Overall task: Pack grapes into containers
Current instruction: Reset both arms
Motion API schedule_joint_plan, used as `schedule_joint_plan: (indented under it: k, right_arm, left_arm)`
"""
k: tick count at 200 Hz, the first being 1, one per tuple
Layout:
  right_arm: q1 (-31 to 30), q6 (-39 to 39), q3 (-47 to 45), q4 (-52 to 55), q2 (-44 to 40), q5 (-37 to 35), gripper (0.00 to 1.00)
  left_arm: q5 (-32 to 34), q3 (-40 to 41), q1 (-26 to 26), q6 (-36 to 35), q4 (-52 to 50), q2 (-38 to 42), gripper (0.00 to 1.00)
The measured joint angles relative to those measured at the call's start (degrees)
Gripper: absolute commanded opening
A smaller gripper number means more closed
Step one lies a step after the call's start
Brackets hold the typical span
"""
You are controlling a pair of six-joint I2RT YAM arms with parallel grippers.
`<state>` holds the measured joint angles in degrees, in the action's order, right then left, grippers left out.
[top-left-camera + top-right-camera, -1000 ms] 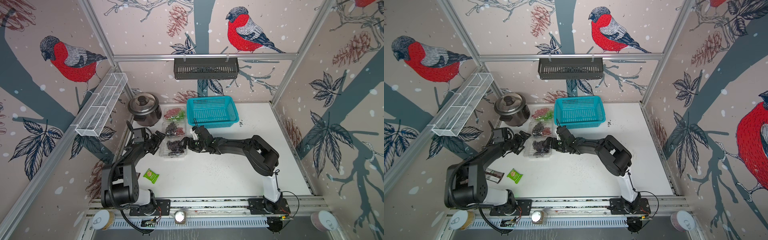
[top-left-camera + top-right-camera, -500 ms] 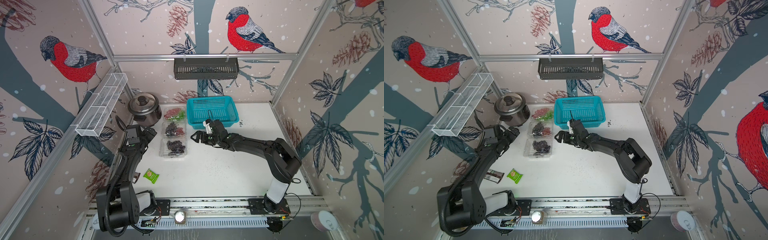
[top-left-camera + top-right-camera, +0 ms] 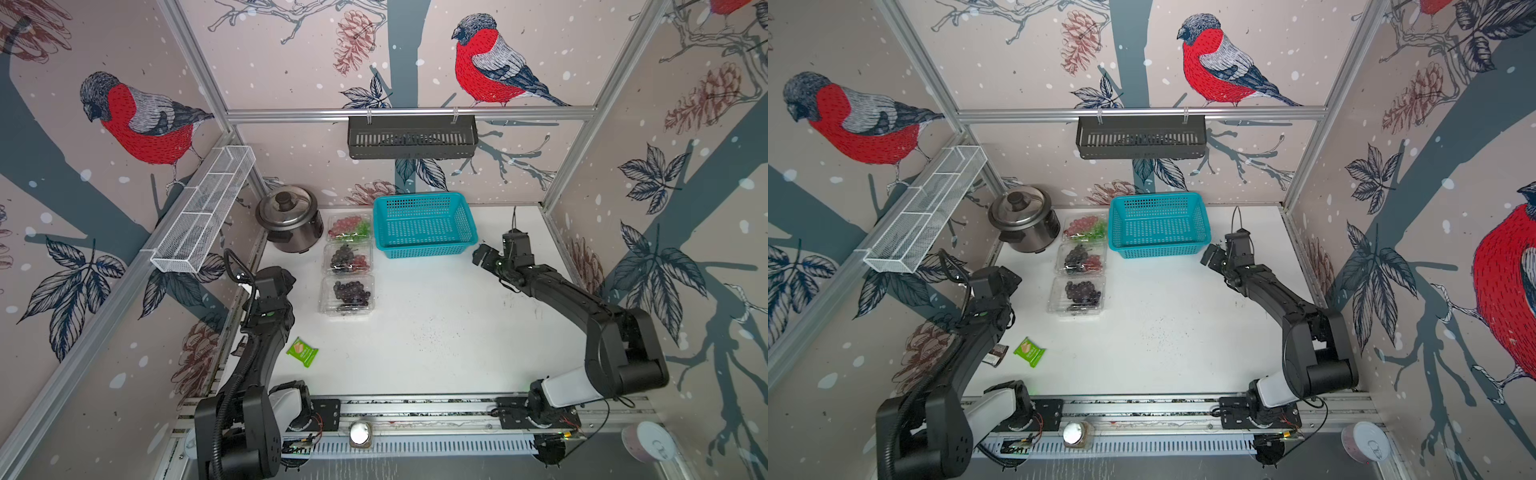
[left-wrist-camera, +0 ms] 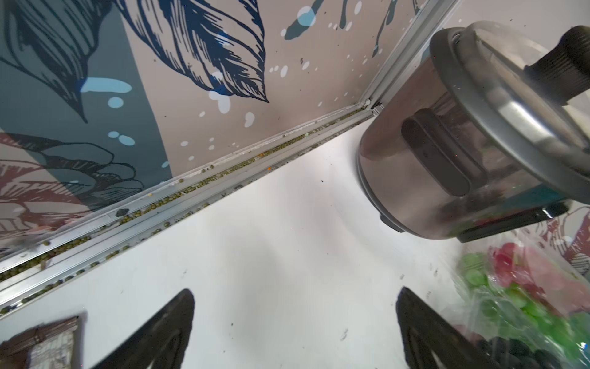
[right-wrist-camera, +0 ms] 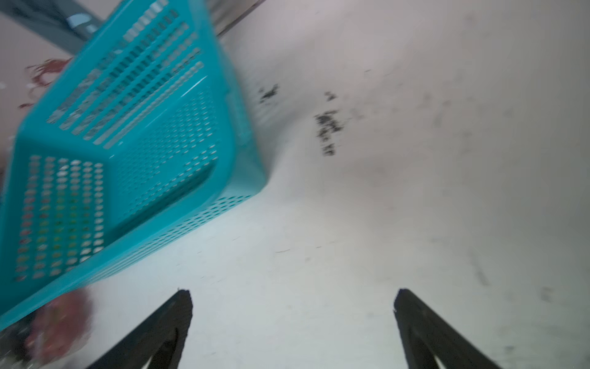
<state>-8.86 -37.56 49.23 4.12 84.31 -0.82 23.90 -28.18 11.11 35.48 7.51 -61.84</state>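
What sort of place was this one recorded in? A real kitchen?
Most likely a staged robot test cell, not a kitchen: bird-print wall panels on an aluminium frame, two arms bolted to a rail at the table edge, and props like a rice cooker and teal basket.

Both top views look steeply down from the front over the whole table [image 3: 436,324]. Low, close wrist cameras: left faces the rice cooker [image 4: 431,153], right the teal basket [image 5: 143,252].

Three containers [image 3: 348,258] stand in a front-to-back row on the surface [image 3: 436,332], with grapes [image 3: 351,291] in each. A cooker [image 3: 289,222] sits left of the rearmost, and a basket [image 3: 424,250] just right of the rear two. A packet [image 3: 302,352] lies nearer the front, to the left.
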Motion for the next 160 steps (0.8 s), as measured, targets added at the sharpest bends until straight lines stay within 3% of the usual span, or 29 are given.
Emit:
schedule_joint_plan:
  k: [58,79,105,160]
  right_arm:
    - [1.8,0.0,-8.3,-3.1,-7.0,-19.0,1.00]
    - [1.8,1.7,-10.5,-6.1,-8.0,-27.8,1.00]
    - [1.4,5.7,-15.0,-13.7,-8.9,-38.1,1.00]
    - [0.0,15.8,-23.4,-33.5,-5.1,-47.2,1.00]
  left_arm:
    - [2.1,7.9,-0.1,-4.6,16.4,-6.5,0.97]
    - [0.5,8.8,-0.3,-6.4,21.3,-12.0,0.97]
    - [-2.9,9.7,-0.9,-8.9,27.3,-13.6,0.97]
    - [-5.9,20.1,-2.0,-13.4,44.6,-11.4,0.99]
